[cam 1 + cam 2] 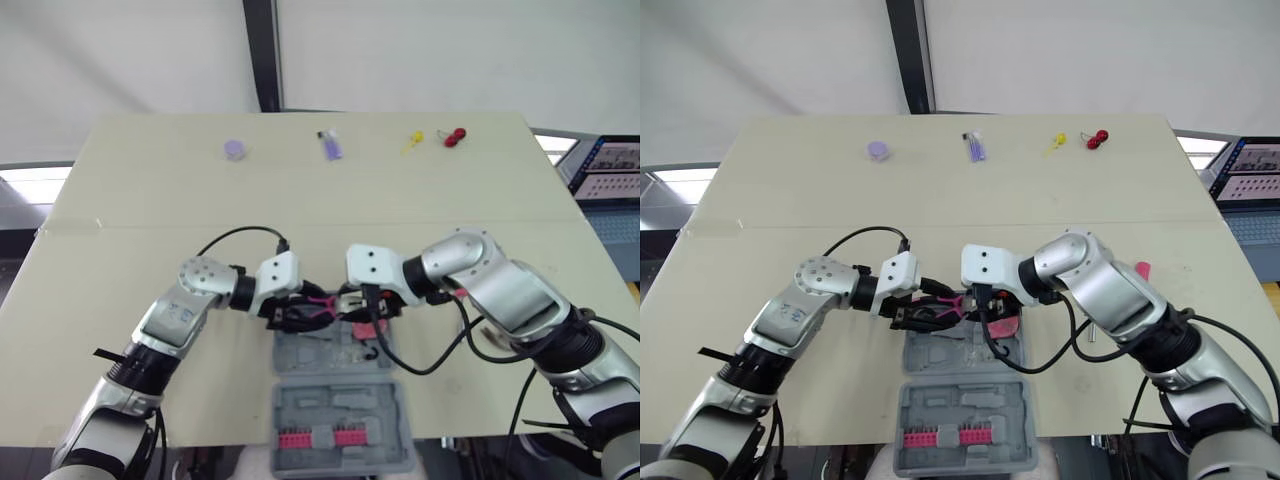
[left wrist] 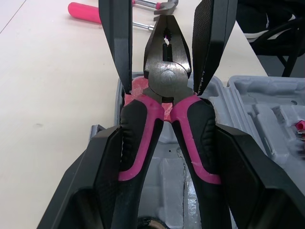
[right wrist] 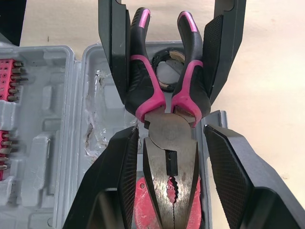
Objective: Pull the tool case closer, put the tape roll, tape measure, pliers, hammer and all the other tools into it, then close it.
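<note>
Pliers [image 2: 164, 71]: over the far half of the case [image 1: 345, 405]; handles toward my left, head toward my right
Left fingers [image 2: 95, 181]: clamped on the handles, so they carry the weight
Right fingers [image 3: 114, 181]: apart, flanking the head without touching; I judge they are closing to take the pliers over from the left
Case: open, at the near edge of the surface [image 1: 150, 200]
Hammer [image 2: 83, 10]: on the surface beyond the case; not yet packed

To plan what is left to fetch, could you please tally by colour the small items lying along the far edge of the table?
Purple: 2, a round purple piece and an oblong purple piece
Yellow: 1, a small yellow piece
Red: 1, a small red piece
Total: 4
</note>
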Robot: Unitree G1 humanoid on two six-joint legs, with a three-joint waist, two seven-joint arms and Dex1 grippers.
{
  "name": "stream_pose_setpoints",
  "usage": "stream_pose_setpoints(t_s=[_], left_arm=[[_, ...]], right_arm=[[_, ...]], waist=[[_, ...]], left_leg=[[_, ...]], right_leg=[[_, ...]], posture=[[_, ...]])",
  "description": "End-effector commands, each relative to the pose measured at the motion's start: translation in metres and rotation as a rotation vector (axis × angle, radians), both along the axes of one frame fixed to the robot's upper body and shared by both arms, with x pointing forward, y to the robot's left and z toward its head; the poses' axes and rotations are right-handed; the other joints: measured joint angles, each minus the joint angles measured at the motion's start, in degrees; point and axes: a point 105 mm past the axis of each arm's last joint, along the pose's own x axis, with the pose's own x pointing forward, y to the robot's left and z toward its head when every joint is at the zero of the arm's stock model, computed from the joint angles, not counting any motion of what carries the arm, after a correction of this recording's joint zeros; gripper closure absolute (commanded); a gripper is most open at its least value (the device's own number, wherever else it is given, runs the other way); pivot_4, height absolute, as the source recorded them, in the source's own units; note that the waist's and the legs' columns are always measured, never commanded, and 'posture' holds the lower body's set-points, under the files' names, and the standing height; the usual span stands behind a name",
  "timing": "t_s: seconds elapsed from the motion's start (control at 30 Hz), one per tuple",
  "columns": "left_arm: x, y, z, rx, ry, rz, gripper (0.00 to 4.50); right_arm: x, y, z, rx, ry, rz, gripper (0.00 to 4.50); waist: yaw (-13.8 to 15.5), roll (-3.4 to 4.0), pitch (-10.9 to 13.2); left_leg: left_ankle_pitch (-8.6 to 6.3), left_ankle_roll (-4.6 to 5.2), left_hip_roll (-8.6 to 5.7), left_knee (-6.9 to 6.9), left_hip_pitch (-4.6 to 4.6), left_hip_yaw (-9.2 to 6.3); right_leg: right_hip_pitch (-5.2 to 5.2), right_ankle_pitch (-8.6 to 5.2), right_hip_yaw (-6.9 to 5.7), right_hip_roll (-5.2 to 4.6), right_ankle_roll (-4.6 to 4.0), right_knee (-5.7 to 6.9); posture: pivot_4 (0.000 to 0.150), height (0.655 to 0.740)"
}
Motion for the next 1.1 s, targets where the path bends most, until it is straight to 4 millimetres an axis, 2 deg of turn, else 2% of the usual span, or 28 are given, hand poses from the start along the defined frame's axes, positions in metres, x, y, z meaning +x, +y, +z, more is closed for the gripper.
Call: stream_pose_setpoints(t_s=[0.03, 0.17, 0.27, 0.3, 0.53, 0.6, 0.67, 0.7, 0.77, 0.83, 0.93, 1.1], left_arm=[[-0.002, -0.005, 0.011, -0.023, -0.049, -0.027, 2.08], [-0.002, -0.005, 0.011, -0.023, -0.051, -0.028, 2.08], [-0.002, -0.006, 0.010, -0.019, -0.054, -0.031, 2.08], [-0.002, -0.006, 0.010, -0.017, -0.056, -0.032, 2.08], [-0.002, -0.006, 0.010, -0.015, -0.060, -0.035, 2.08], [-0.002, -0.004, 0.009, -0.016, -0.062, -0.032, 1.04], [-0.004, -0.001, 0.011, -0.031, -0.062, -0.028, 0.25], [-0.005, 0.003, 0.013, -0.044, -0.062, -0.025, 0.04], [-0.009, 0.010, 0.017, -0.066, -0.065, -0.017, 0.00], [-0.018, 0.031, 0.017, -0.079, -0.055, 0.011, 0.00], [-0.038, 0.067, 0.019, -0.104, -0.041, 0.068, 0.00], [-0.064, 0.096, 0.013, -0.107, -0.063, 0.133, 0.00]], right_arm=[[-0.001, 0.004, 0.016, 0.035, -0.051, 0.014, 2.17], [-0.001, 0.003, 0.016, 0.035, -0.052, 0.013, 2.17], [-0.001, 0.002, 0.016, 0.032, -0.052, 0.012, 2.98], [-0.001, 0.002, 0.016, 0.031, -0.051, 0.012, 3.44], [-0.002, 0.000, 0.015, 0.038, -0.050, 0.016, 3.50], [-0.003, 0.000, 0.015, 0.051, -0.054, 0.022, 3.50], [-0.005, 0.000, 0.015, 0.074, -0.063, 0.030, 3.50], [-0.005, 0.001, 0.016, 0.093, -0.069, 0.034, 3.50], [-0.008, 0.001, 0.017, 0.129, -0.088, 0.048, 3.50], [-0.007, -0.004, 0.010, 0.141, -0.153, 0.055, 3.50], [-0.017, -0.007, 0.005, 0.204, -0.148, 0.059, 3.50], [-0.027, -0.009, 0.000, 0.250, -0.162, 0.077, 3.50]], waist=[[0.00, 0.00, 0.00], [0.00, 0.00, 0.00], [0.00, 0.00, 0.00], [0.02, 0.00, 0.00], [0.00, 0.00, 0.00], [0.02, 0.00, 0.00], [0.05, 0.00, 0.00], [0.03, 0.00, 0.00], [-0.09, 0.00, 0.00], [-0.32, 0.00, -0.01], [-1.34, 0.00, -0.02], [-1.22, 0.00, -0.01]], left_leg=[[0.00, 0.00, 0.00, 0.00, 0.00, 0.00], [0.00, 0.00, 0.00, 0.01, 0.00, 0.00], [0.00, 0.00, 0.00, 0.01, 0.00, 0.00], [0.00, 0.00, 0.00, 0.01, 0.00, 0.00], [0.00, 0.00, 0.00, 0.01, 0.00, -0.01], [0.00, 0.00, 0.00, 0.02, 0.00, -0.01], [0.00, 0.00, 0.00, 0.01, 0.00, -0.01], [0.00, 0.00, 0.00, 0.02, 0.00, -0.01], [0.00, 0.00, 0.00, 0.01, 0.01, 0.00], [0.00, 0.00, 0.01, -0.02, 0.02, -0.01], [0.00, 0.00, 0.03, -0.10, 0.08, -0.04], [0.00, 0.01, 0.01, -0.11, 0.04, -0.04]], right_leg=[[0.00, 0.00, 0.00, 0.00, 0.00, 0.00], [0.00, 0.00, 0.00, 0.00, 0.00, 0.00], [0.00, 0.00, 0.00, 0.00, 0.00, 0.01], [0.00, 0.00, 0.00, 0.00, 0.00, 0.02], [0.00, 0.00, 0.00, 0.00, 0.00, 0.04], [0.00, 0.00, 0.00, 0.00, 0.00, 0.04], [0.00, 0.00, 0.00, 0.00, 0.00, 0.05], [0.00, 0.00, 0.00, 0.00, 0.00, 0.05], [0.00, 0.00, 0.00, -0.01, 0.00, 0.05], [-0.04, 0.00, -0.01, 0.00, 0.00, 0.09], [-0.08, 0.00, -0.02, 0.00, 0.00, 0.18], [-0.14, 0.00, 0.00, -0.05, 0.00, 0.21]], posture=[[0.150, 0.7400], [0.150, 0.7400], [0.150, 0.7400], [0.150, 0.7400], [0.150, 0.7400], [0.150, 0.7400], [0.150, 0.7400], [0.150, 0.7400], [0.150, 0.7400], [0.150, 0.7400], [0.150, 0.7400], [0.150, 0.7400]])
